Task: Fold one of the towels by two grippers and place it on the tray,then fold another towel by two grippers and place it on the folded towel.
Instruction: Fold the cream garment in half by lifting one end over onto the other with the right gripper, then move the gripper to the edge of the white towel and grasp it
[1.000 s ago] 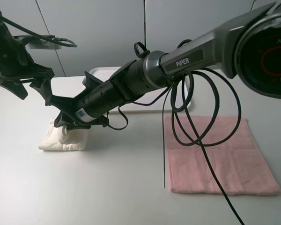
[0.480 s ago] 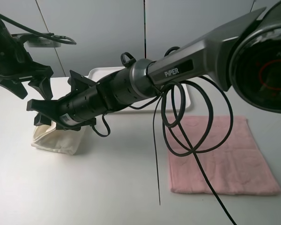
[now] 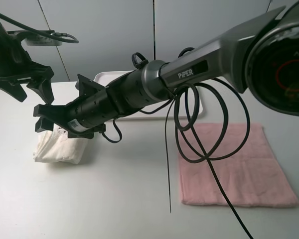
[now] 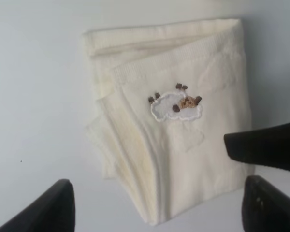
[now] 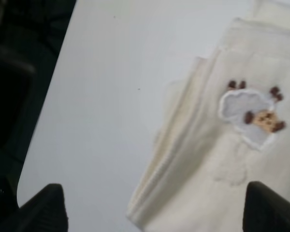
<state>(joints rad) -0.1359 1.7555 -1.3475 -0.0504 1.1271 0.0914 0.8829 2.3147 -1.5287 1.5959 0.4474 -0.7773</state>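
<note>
A cream towel (image 3: 57,148) lies folded on the table at the left; its sheep patch shows in the left wrist view (image 4: 176,105) and the right wrist view (image 5: 251,117). My right gripper (image 3: 42,118) reaches across the middle and hangs open just above the towel's far left edge, empty; the right wrist view (image 5: 152,193) shows the towel between its spread fingertips. My left gripper (image 3: 40,84) is open and empty, higher and behind the towel, looking down on it (image 4: 157,193). A pink towel (image 3: 234,164) lies flat at the right. The white tray (image 3: 109,77) sits at the back, mostly hidden by the right arm.
The right arm's black cables (image 3: 204,134) loop over the pink towel and one strand hangs down to the table. The right gripper's finger (image 4: 266,150) juts into the left wrist view. The table's left edge (image 5: 43,125) lies close beside the cream towel.
My right gripper has moved left across the cream towel, which slid left with it and now lies folded under the open jaws. The left gripper has lifted slightly.
</note>
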